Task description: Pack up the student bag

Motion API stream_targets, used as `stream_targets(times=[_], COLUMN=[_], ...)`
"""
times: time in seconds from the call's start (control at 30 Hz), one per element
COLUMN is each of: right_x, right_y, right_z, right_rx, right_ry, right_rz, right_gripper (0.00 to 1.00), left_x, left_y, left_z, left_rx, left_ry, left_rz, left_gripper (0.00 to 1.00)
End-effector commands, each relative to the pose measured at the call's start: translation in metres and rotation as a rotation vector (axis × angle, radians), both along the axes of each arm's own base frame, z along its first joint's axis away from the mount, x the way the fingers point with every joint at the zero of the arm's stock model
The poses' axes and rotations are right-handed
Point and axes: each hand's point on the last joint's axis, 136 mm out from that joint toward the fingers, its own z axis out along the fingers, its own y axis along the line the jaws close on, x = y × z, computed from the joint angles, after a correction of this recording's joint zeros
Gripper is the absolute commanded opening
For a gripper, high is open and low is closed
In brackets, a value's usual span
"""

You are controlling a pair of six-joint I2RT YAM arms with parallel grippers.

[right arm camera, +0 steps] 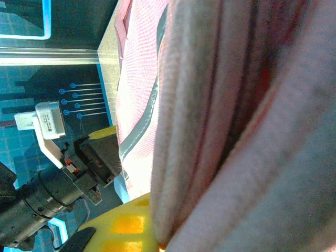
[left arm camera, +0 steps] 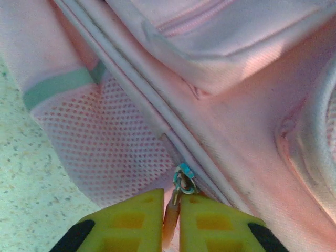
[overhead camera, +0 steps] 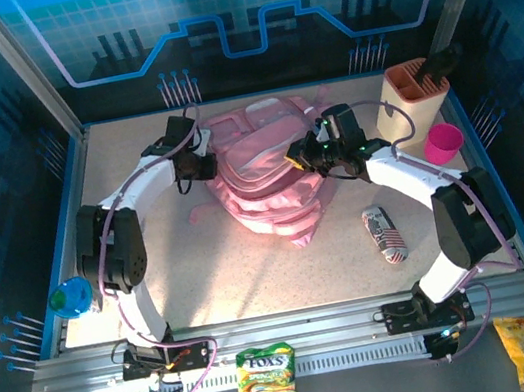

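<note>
Yellow pads [left arm camera: 131,220] of the left gripper [left arm camera: 171,210] sit closest to the lens. Its jaws are drawn nearly together with the zipper pull [left arm camera: 182,181] caught between them. That reads as a pinch on the tab, taken so the slider can be run along the pale zipper track [left arm camera: 126,89], which climbs diagonally away beside the mesh side pocket [left arm camera: 105,152]. The student bag [overhead camera: 264,180] lies front pockets up on the tabletop [overhead camera: 213,265], toward the far side and between the two arms, so each can reach one flank. The left arm works its left edge, and the right gripper [overhead camera: 314,154] is at its right edge. In the right wrist view, folds of pink fabric hang over a yellow pad, and the jaws are closed down narrowly on that cloth. The likely reason is plain: a soft bag would slide or bunch when the zipper is tugged, so one arm anchors it and keeps the cloth taut while the other pulls. How far the zipper has run I cannot tell. A can [overhead camera: 383,233] lies on its side to the right of the bag, well apart from it. A pink cup [overhead camera: 442,142] stands farther right, both probably waiting until the bag is open.
</note>
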Motion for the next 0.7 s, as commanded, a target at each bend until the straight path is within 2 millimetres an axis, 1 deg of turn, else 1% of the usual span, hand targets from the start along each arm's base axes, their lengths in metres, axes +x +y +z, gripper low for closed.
stream_targets(times=[0.0,0.03,0.1,0.17,0.2,0.3,0.33,0.43,0.5,0.57,0.67], right_x=[0.001,0.001,0.001,-0.001,-0.002,-0.007,-0.009,-0.014,-0.016,-0.017,-0.015], right_y=[0.007,0.007,0.007,-0.002,-0.007,-0.027,-0.034,-0.051,-0.057,-0.064,-0.073], right_z=[0.007,0.006,0.003,-0.004,-0.007,-0.01,-0.01,-0.004,0.003,0.01,0.019], right_rx=[0.015,0.01,-0.012,-0.081,-0.115,-0.225,-0.262,-0.359,-0.408,-0.467,-0.532], right_ry=[-0.031,-0.027,-0.02,0.005,0.009,0.008,0.005,-0.025,-0.061,-0.086,-0.109], right_rz=[0.051,0.05,0.048,0.022,0.009,-0.04,-0.054,-0.065,-0.041,-0.025,-0.016], right_gripper=[0.17,0.19,0.29,0.44,0.48,0.62,0.66,0.77,0.83,0.88,0.94], left_x=[0.026,0.02,0.007,-0.01,-0.018,-0.044,-0.053,-0.076,-0.091,-0.106,-0.12], left_y=[0.028,0.031,0.037,0.047,0.053,0.078,0.088,0.123,0.146,0.168,0.192], left_z=[0.032,0.033,0.033,0.029,0.026,0.018,0.016,0.014,0.011,0.003,-0.005], left_rx=[0.029,0.021,0.002,0.0,0.006,0.036,0.046,0.092,0.115,0.107,0.105], left_ry=[-0.123,-0.121,-0.109,-0.096,-0.089,-0.075,-0.073,-0.087,-0.086,-0.061,-0.03], left_rz=[0.126,0.155,0.216,0.292,0.326,0.458,0.509,0.667,0.773,0.876,0.98], left_gripper=[0.24,0.29,0.37,0.48,0.53,0.66,0.72,0.86,0.91,0.94,0.98])
